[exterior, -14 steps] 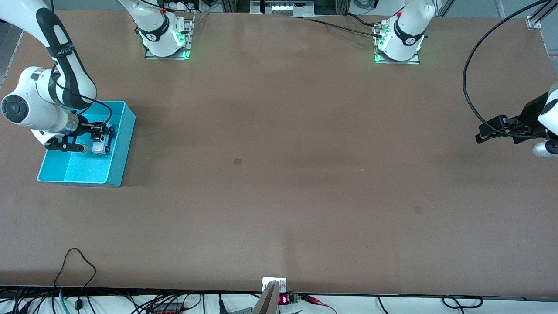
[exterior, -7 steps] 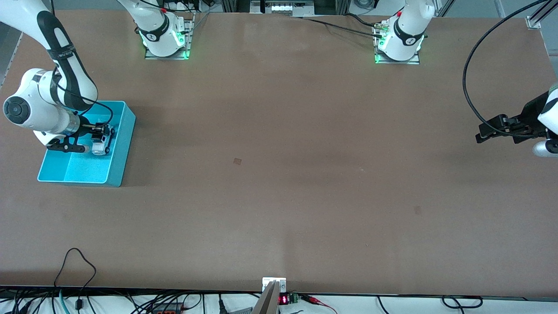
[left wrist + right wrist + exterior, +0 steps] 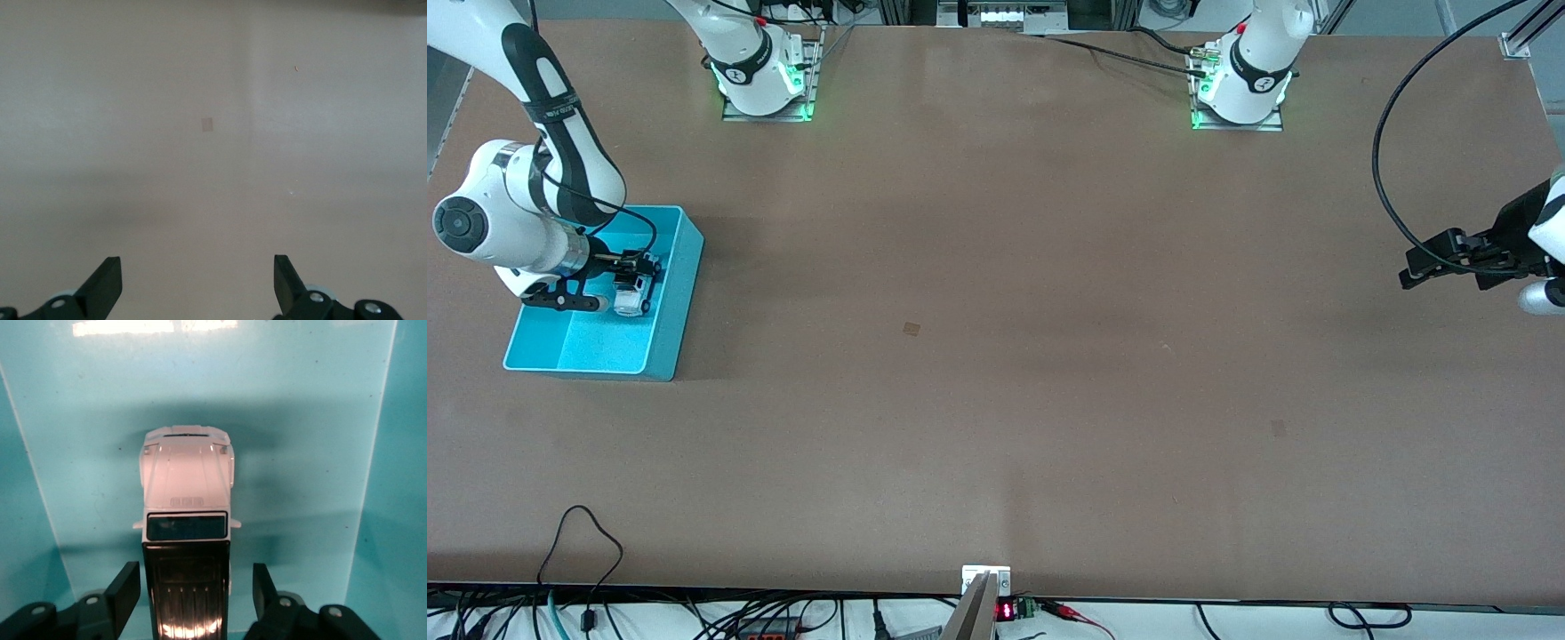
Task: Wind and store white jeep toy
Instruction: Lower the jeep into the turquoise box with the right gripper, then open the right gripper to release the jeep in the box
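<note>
- The white jeep toy (image 3: 187,513), with black roof and dark windshield, is lying on the floor of the cyan bin (image 3: 680,293); in the front view the toy (image 3: 631,298) is showing at about three o'clock of the bin's middle, close to the bin wall that faces the table's centre.
- The right gripper (image 3: 197,590) is hanging inside the bin with its fingers (image 3: 125,587) parted, one on each side of the toy's black roof; a narrow gap is showing between each finger and the toy's side, so the gripper is standing open around the toy and is not clamping it.
- In the front view the right gripper (image 3: 639,274) is sitting right over the toy, reaching in from the right arm's end of the table.
- The bin is resting on the brown table (image 3: 996,356) near the right arm's end.
- The left gripper (image 3: 198,283) is waiting over bare table surface at the left arm's end, its fingers (image 3: 107,283) spread wide and holding nothing; in the front view it (image 3: 1409,271) is showing at three o'clock of the table's middle.
</note>
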Tool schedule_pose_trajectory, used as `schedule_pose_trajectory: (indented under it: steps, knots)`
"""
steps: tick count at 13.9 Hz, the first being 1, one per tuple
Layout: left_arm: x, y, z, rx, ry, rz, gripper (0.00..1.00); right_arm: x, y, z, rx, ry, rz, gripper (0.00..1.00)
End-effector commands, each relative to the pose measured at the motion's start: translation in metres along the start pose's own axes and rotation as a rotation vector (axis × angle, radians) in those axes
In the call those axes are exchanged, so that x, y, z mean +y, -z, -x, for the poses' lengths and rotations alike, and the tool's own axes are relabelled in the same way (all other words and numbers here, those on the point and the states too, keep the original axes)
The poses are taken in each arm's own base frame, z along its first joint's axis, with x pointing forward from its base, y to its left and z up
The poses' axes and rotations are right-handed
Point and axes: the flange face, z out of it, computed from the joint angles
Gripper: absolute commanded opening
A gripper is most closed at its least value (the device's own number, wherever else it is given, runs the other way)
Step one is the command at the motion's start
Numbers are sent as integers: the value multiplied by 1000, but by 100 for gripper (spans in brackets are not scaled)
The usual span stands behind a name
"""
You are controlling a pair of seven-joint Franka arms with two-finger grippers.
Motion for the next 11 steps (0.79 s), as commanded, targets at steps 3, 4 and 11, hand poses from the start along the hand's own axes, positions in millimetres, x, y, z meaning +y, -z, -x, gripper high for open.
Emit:
schedule_pose_trajectory:
  steps: [3, 4, 11]
  knots:
    - [2, 8, 6, 3, 9, 12, 100, -3, 28, 0, 27, 11, 16, 87]
    - [3, 8, 6, 3, 8, 14, 100, -7, 39, 0, 24, 11, 22, 100]
    - [1, 9, 7, 3, 9, 13, 100, -23, 168, -15, 28, -14, -7, 100]
